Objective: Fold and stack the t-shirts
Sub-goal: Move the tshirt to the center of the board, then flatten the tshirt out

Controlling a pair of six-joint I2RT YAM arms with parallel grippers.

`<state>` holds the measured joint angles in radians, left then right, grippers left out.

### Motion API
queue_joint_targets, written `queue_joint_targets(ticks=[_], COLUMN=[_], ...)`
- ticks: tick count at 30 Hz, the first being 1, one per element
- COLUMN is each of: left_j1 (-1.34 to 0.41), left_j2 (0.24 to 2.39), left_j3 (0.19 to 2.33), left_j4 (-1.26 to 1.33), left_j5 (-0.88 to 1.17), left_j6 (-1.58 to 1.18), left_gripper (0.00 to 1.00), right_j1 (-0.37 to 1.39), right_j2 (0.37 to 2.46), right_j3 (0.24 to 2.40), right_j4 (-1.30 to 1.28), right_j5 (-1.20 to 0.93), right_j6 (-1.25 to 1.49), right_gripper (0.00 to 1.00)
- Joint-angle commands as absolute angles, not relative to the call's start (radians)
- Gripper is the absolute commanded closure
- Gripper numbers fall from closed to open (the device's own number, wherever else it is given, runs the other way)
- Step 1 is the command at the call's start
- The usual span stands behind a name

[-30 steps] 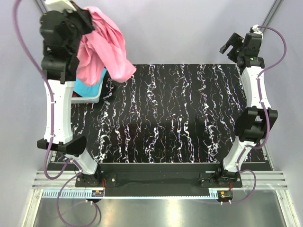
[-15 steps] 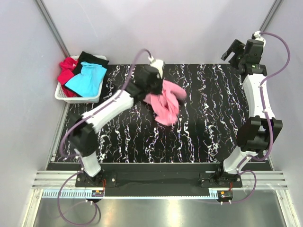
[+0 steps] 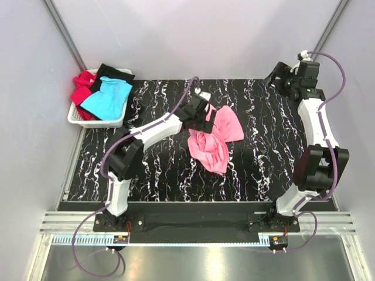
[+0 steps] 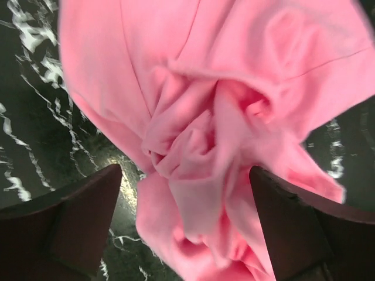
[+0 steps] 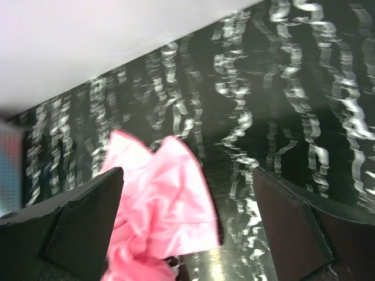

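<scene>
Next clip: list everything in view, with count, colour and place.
pink t-shirt: 1, pink, crumpled mid-mat
turquoise t-shirt: 1, turquoise, topmost in basket
red t-shirt: 1, red, basket's left side
black t-shirt: 1, black, basket's far edge
basket: 1, white, at mat's far left corner
mat: 1, black with white veins, under everything
left gripper: 1, black, open over the pink t-shirt
right gripper: 1, black, open, far right

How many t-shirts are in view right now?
4. The pink shirt lies crumpled in the middle of the table; the turquoise shirt, red shirt and black shirt are piled in the white basket at its far left corner. Others may be hidden underneath.
</scene>
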<state>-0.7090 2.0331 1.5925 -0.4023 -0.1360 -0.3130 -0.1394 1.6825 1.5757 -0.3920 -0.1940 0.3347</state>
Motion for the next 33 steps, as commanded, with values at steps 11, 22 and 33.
queue_joint_targets(ticks=[11, 22, 33], left_j1=[-0.614, -0.499, -0.423], left_j2=[1.827, 1.79, 1.709], left_j3=[1.686, 1.62, 1.413], left_j4=[-0.456, -0.463, -0.454], left_j5=[-0.006, 0.103, 0.139], left_j6=[-0.371, -0.422, -0.512], left_gripper=[0.01, 0.03, 0.12], right_j1=[-0.075, -0.055, 0.21], right_j2=[1.609, 1.678, 1.664], right_j3=[1.425, 1.394, 1.286], right_j4=[-0.19, -0.164, -0.213], right_j5=[-0.344, -0.44, -0.448], right_j6=[0.347, 0.515, 0.433], right_gripper=[0.0, 0.0, 0.16])
